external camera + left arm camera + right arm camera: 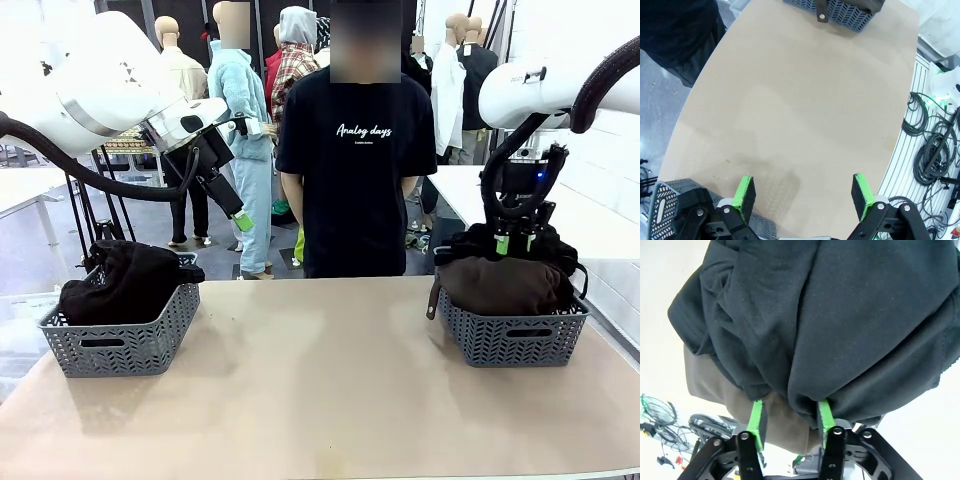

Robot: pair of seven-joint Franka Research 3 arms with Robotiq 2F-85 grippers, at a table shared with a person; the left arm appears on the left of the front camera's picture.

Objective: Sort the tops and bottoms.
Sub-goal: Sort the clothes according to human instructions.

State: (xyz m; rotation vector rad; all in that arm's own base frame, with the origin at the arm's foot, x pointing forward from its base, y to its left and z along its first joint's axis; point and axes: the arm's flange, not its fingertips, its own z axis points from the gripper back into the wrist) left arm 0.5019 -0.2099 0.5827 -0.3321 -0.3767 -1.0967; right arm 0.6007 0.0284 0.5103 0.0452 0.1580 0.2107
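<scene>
— Front view, left basket [125, 335]: what's in it?
— A black bundle [125, 280]. The left gripper [240, 215] hangs above and behind it, jaws wide, holding nothing.
— And the right basket [512, 335]?
— A brown garment [500, 285] in front, a black garment [830, 315] behind. The right gripper [520, 242] sits on top, fingers [756, 420] about half open and opening over the black garment; whether it grips, I cannot tell.

Your open lane: bare desk [320, 380] between two heaped baskets, left [120, 335] and right [512, 335]; a person [355, 160] blocks the far edge.
</scene>
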